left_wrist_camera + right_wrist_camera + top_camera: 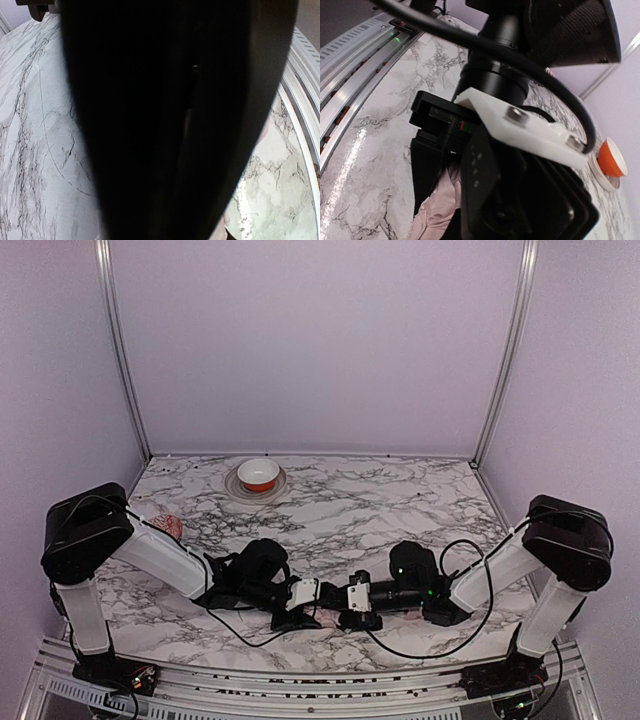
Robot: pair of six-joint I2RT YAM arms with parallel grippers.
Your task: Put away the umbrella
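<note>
The umbrella shows only as a fold of pale pink fabric [432, 212] low in the right wrist view, pressed under black gripper parts. In the top view both grippers meet nose to nose near the table's front edge, the left gripper [320, 602] coming from the left and the right gripper [345, 605] from the right, and they cover the umbrella. A broad black shape [170, 125] fills the left wrist view, so its jaws are hidden. The left arm's white wrist bracket [530, 127] crowds the right wrist view, and I cannot make out how either pair of jaws stands.
An orange and white bowl [259, 474] sits on a small plate at the back of the marble table [400, 500]. A reddish-pink knobbly ball [172, 527] lies by the left arm. The metal front rail [320, 680] runs just in front of the grippers. Cables loop beside the right arm.
</note>
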